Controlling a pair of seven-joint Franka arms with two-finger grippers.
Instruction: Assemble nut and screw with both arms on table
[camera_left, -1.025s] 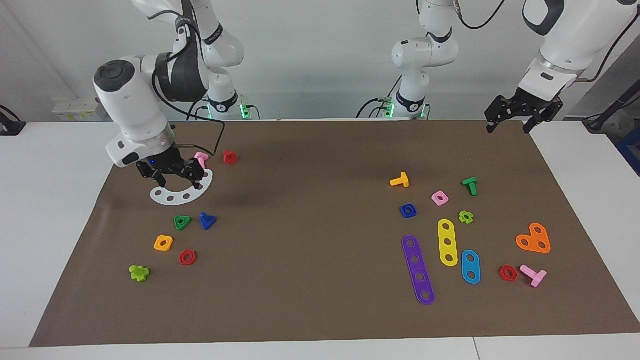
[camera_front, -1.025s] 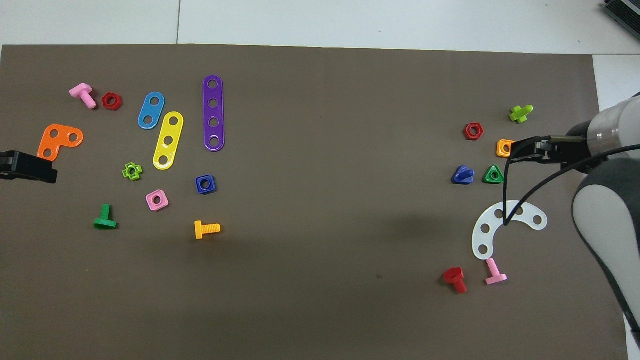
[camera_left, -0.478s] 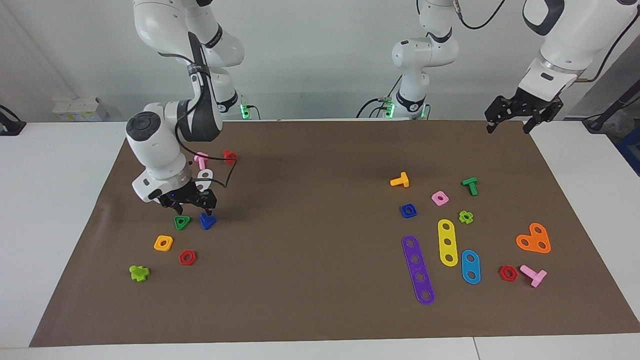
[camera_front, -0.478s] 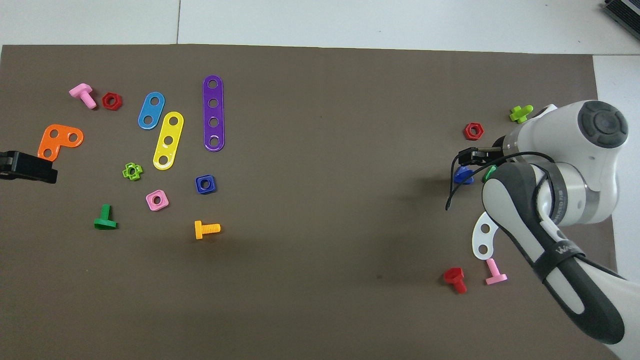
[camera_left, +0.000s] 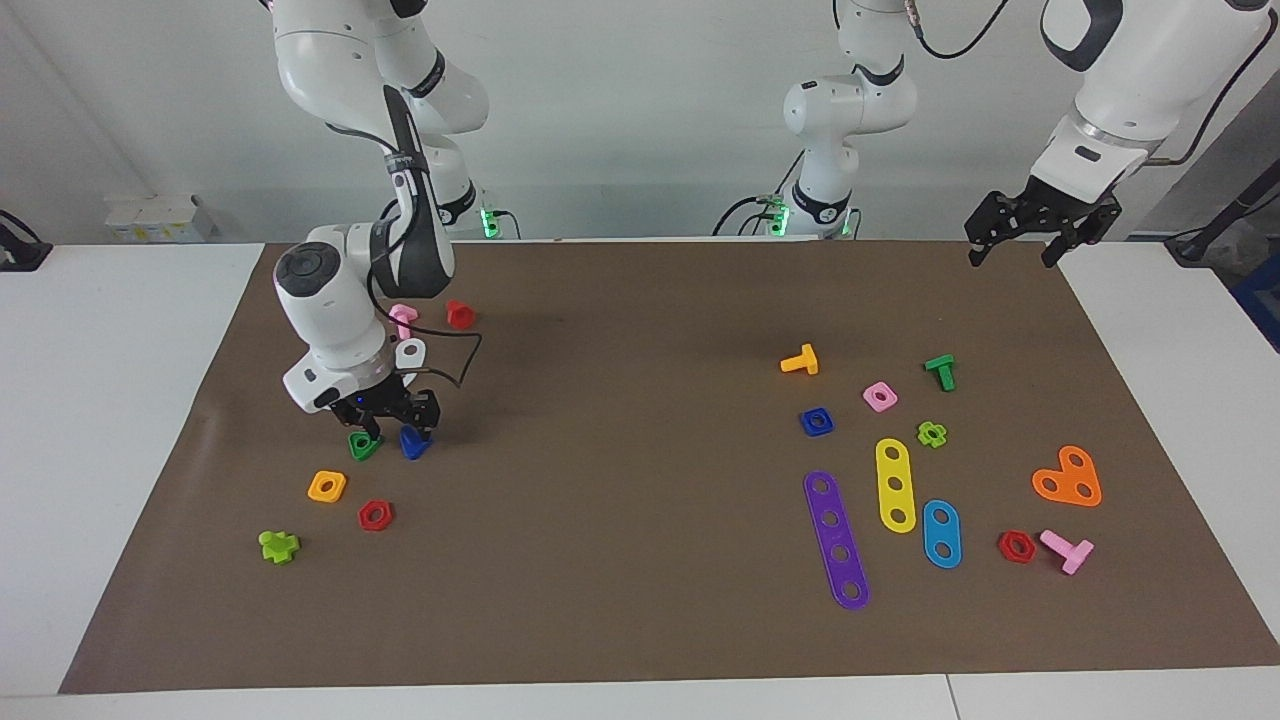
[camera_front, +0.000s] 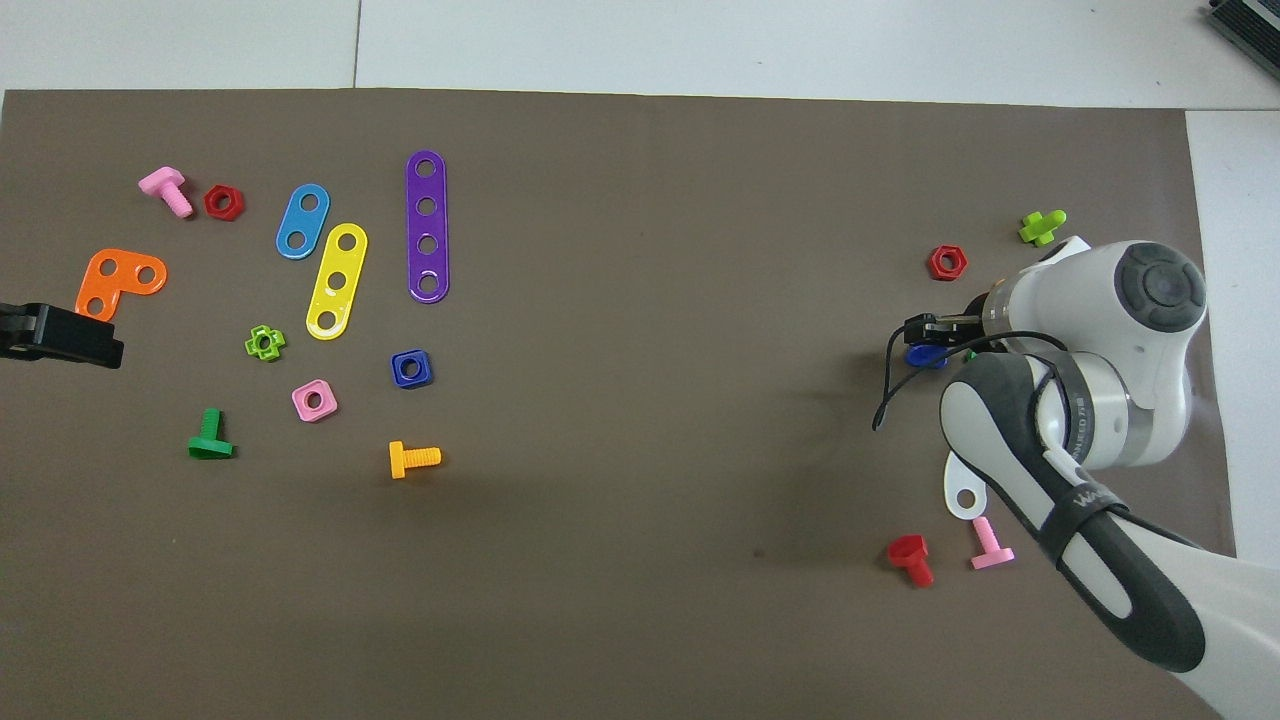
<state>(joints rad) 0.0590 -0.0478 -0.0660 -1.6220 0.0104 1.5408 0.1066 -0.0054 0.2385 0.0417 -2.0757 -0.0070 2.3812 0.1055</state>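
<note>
Start at the right arm's end of the brown mat (camera_left: 640, 620), where your right gripper (camera_left: 388, 422) is down low over the dark blue triangular-head screw (camera_left: 414, 443); its fingers look spread, one tip toward the green triangular nut (camera_left: 363, 445) and the other at the screw, but whether they touch the screw you cannot tell. That green nut sits just beside the screw, toward the right arm's end of the table, so the likeliest fault is a finger landing on it, or the close sweeping both pieces together. The screw lies tipped on its side, so its sloped head could squirt out of a pinch or come up crooked for threading. The black cable (camera_left: 450, 365) looping off the wrist hangs just above the screw and could drag it. The blue square nut (camera_left: 817, 421) lies well apart from the screw, toward the left arm's end. Your left gripper (camera_left: 1012, 242) waits, spread and empty, high over the middle of the mat's edge at the left arm's end.
</note>
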